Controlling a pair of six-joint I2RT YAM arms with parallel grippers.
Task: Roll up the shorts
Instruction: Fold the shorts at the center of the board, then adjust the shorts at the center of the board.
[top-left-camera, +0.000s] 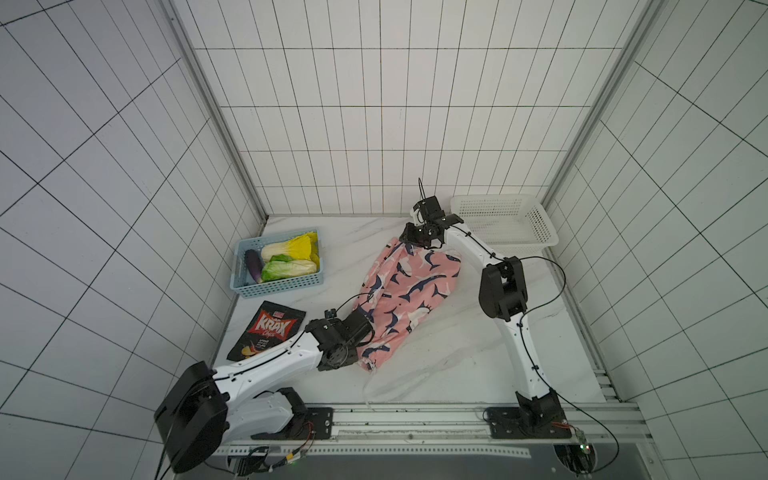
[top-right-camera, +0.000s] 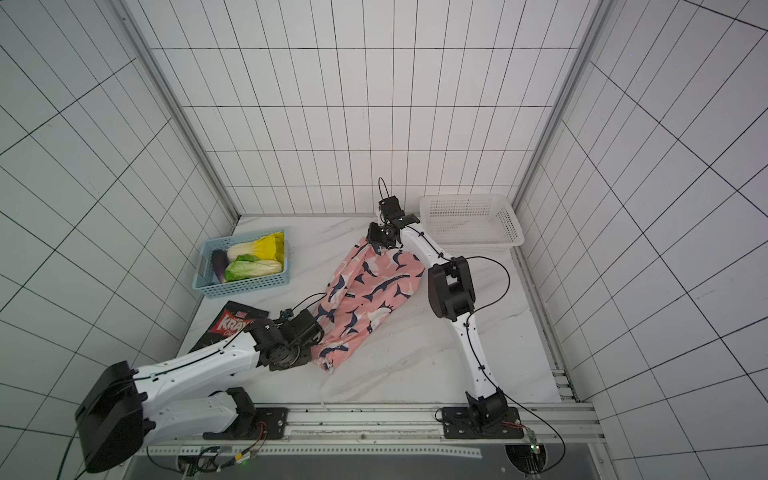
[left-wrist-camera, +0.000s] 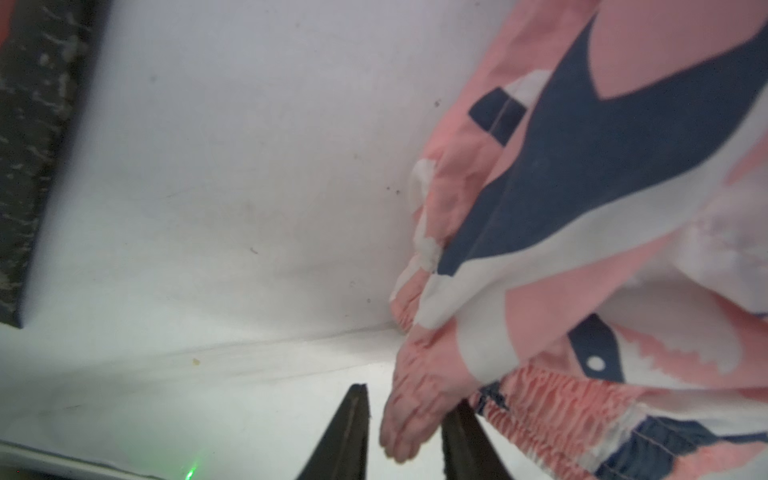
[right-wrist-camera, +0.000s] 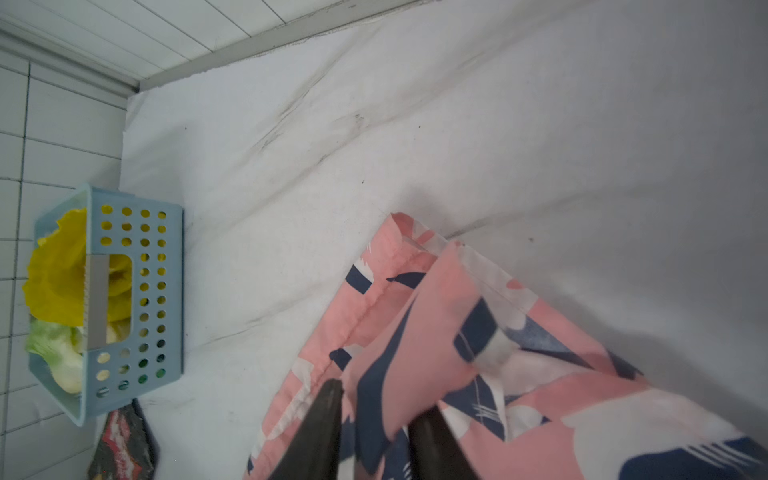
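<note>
The pink shorts (top-left-camera: 409, 291) with navy-and-white sharks lie folded lengthwise in a long slanted band on the white table, seen in both top views (top-right-camera: 370, 295). My left gripper (left-wrist-camera: 409, 397) is at the near end by the gathered waistband. Its jaws stand apart, with a loose fold of pink fabric between them and a gap beside one finger. My right gripper (right-wrist-camera: 382, 395) is at the far end (top-left-camera: 415, 245). Its jaws are also apart, with a hem fold of the shorts (right-wrist-camera: 415, 332) lying between them.
A blue basket (top-left-camera: 282, 286) with cabbages and an eggplant stands at the far left. A dark chips bag (top-left-camera: 268, 332) lies in front of it, next to my left wrist. A white basket (top-left-camera: 548, 241) sits in the far right corner behind my right arm.
</note>
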